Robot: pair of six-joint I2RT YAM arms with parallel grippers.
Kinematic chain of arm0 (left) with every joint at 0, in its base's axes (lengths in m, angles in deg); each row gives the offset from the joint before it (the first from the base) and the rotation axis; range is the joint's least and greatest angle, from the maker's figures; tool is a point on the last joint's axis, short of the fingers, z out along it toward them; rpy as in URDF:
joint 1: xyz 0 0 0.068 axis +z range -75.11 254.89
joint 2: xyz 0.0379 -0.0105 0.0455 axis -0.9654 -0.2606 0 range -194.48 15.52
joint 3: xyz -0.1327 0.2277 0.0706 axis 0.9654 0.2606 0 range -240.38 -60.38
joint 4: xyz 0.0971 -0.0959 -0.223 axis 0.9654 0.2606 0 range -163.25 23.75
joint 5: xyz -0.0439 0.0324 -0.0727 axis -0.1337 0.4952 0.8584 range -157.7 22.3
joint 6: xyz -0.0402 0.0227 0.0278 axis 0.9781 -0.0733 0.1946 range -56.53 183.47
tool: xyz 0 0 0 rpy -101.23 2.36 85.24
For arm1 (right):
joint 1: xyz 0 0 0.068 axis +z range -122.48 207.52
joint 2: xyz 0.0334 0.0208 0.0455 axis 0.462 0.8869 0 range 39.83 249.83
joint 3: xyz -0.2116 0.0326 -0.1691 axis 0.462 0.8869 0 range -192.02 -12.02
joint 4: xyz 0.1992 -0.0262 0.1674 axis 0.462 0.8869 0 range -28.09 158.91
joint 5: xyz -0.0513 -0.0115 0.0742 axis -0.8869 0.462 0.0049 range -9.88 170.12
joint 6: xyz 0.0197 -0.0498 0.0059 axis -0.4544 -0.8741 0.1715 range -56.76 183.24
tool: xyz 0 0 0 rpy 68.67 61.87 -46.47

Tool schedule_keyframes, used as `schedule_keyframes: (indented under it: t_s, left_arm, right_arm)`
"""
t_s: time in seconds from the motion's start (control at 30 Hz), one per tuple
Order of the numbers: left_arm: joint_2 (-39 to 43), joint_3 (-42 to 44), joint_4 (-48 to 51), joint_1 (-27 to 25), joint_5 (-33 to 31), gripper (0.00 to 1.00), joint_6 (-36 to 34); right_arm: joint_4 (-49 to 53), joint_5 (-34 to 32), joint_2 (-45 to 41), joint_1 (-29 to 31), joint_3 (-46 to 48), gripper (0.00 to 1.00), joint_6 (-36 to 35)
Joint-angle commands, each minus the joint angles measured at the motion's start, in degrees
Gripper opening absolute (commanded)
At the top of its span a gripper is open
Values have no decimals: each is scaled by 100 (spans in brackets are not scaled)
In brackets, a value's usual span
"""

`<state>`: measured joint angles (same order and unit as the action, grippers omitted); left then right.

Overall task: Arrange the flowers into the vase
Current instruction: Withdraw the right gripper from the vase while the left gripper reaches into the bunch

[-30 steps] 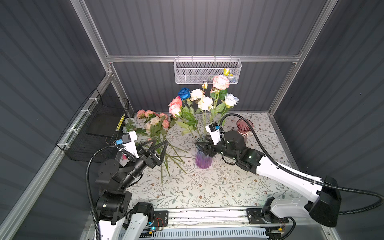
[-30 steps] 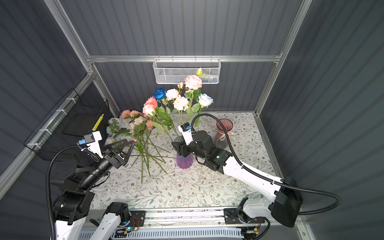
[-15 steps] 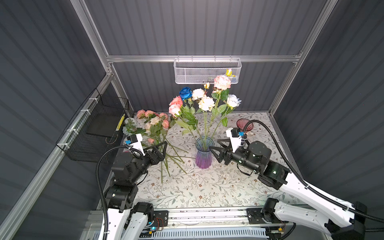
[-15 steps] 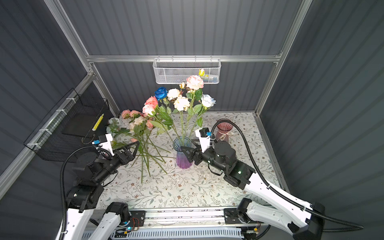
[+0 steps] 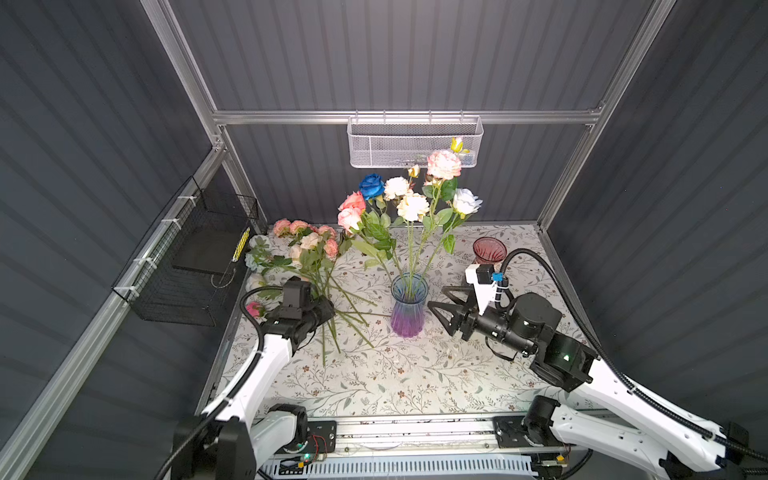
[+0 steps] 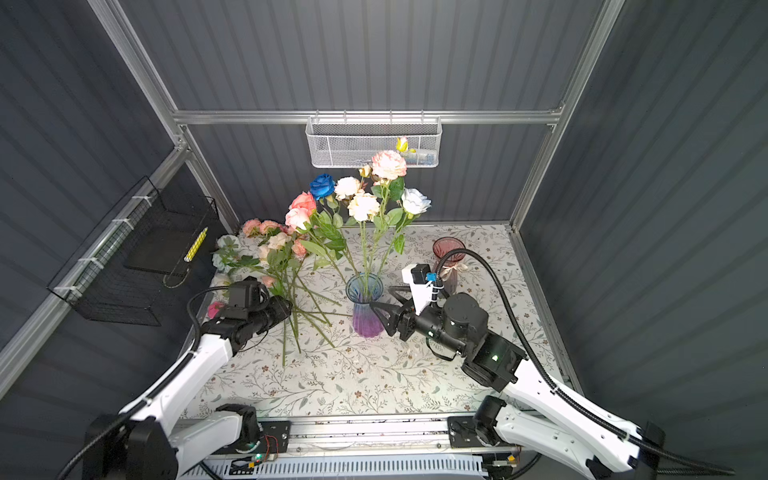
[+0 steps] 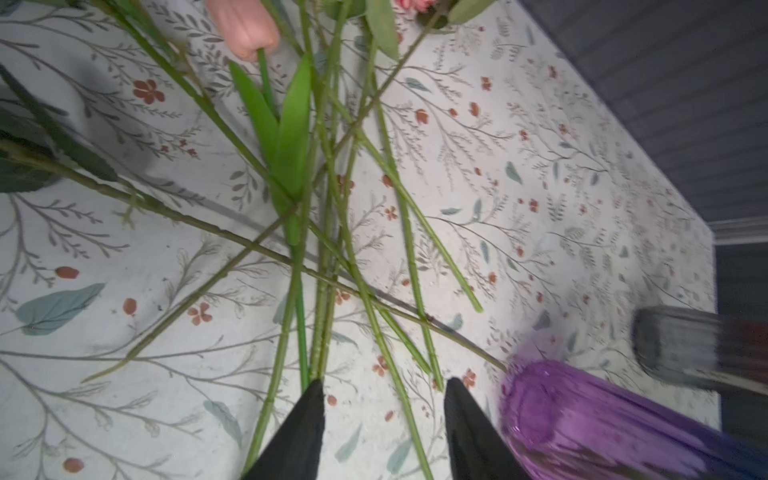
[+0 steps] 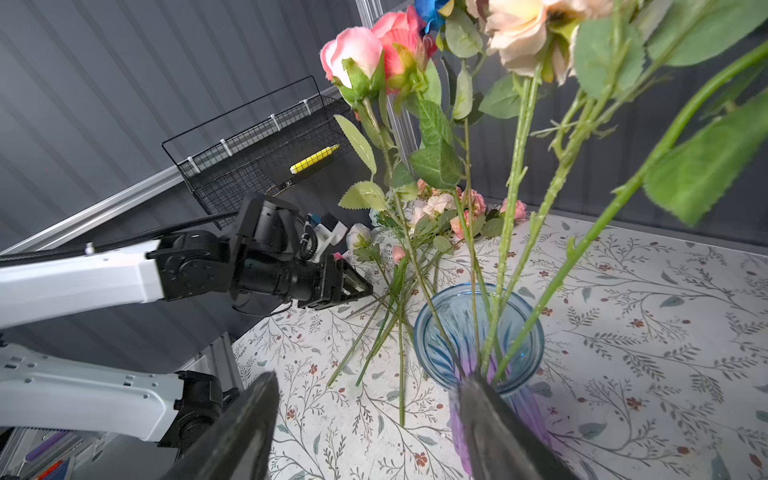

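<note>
A blue-to-purple glass vase (image 5: 408, 316) (image 6: 368, 320) stands mid-table and holds several flowers (image 5: 411, 205): pink, cream, white and one blue bloom. More flowers (image 5: 309, 245) lie loose to its left, their green stems (image 7: 332, 249) crossing on the cloth. My left gripper (image 7: 384, 381) hangs low over the stem ends, open, with stems lying between its jaws and the vase (image 7: 582, 415) close beside it. My right gripper (image 5: 437, 297) (image 8: 368, 380) is open and empty, just right of the vase (image 8: 536, 332).
A small pink glass vase (image 5: 489, 249) stands at the back right, behind my right wrist. A black wire basket (image 5: 195, 257) hangs on the left wall. On the back rail hangs a white mesh basket (image 5: 413, 143). A pink bud (image 5: 253, 308) lies beside my left arm.
My left gripper has dropped to the loose stems and its jaws have narrowed. My right gripper has drawn back from the vase to the right.
</note>
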<state>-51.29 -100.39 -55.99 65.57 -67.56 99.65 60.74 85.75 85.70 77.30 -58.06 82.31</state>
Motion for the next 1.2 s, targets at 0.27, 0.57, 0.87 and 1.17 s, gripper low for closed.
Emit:
schedule_keyframes:
  t_s: [0.27,0.57,0.87,1.17]
  left_arm:
    - [-1440,-675,376,27,-1220,38,-362]
    - [-1653,-263,294,-69,-1123,44,-385]
    - [-1947,-209,55,-212,-1190,40,-502]
    - [-1637,-138,-147,-253,-1002,5,-506]
  right_arm:
    - [260,-265,-495,21,166,71,-162]
    - [229,-363,-533,23,166,71,-252]
    - [257,-354,-526,23,109,71,-272]
    - [249,-380,-465,23,69,71,-274]
